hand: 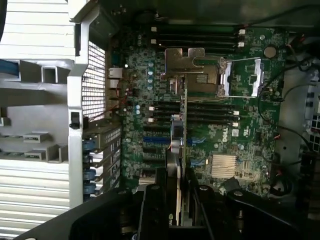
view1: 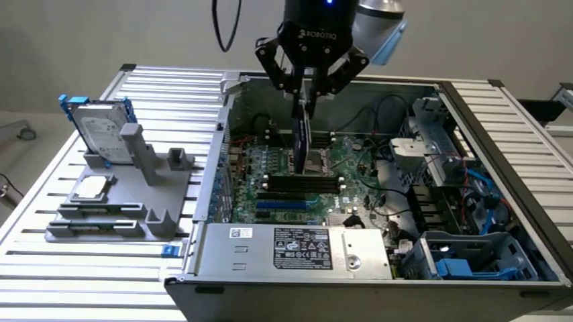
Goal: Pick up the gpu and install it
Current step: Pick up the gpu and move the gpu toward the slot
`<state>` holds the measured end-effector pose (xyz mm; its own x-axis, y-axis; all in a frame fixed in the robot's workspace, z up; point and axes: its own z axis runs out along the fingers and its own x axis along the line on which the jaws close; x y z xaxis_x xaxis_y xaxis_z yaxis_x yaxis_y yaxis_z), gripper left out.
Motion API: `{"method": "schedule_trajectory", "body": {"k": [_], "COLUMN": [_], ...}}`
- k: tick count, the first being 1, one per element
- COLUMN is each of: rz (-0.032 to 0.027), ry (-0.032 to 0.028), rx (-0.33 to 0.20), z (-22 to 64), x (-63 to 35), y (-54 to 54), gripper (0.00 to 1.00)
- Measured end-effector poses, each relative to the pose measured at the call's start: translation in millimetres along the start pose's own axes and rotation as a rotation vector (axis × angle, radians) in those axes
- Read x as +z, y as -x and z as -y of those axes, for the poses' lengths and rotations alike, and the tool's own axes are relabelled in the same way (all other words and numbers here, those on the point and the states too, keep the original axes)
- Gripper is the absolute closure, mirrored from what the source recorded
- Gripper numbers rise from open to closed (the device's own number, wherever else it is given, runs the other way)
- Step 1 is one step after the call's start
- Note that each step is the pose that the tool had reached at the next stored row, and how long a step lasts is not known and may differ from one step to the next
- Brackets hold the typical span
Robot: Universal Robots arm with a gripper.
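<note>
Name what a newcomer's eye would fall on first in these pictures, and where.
The black gripper hangs over the open computer case, clamped on the gpu, held edge-down above the green motherboard. At the exterior view's left, a silver hard drive in a blue frame stands on a grey fixture.

gpu (view1: 302,137) hangs in open room between case wall (view1: 223,157) and drive cage (view1: 439,144)

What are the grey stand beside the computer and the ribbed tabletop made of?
The grey stand looks like matte plastic, possibly printed: dull, uniform colour, blocky shapes. The tabletop seems bare aluminium: pale slotted profiles with soft sheen.
</note>
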<state>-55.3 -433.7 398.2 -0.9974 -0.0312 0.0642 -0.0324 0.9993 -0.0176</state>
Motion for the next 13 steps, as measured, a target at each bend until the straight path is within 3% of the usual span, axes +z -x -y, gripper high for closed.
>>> {"method": "schedule_trajectory", "body": {"k": [5, 8, 13], "rz": [-0.0002, -0.0003, -0.0002], "ry": [0.0, 0.0001, 0.0001], "rx": [0.002, 0.004, 0.004], "z": [-1.3, -5.6, -5.9], "x": [7.7, 12.7, 12.9], "y": [19.8, 22.0, 22.1], "gripper": [0.74, 0.74, 0.74]}}
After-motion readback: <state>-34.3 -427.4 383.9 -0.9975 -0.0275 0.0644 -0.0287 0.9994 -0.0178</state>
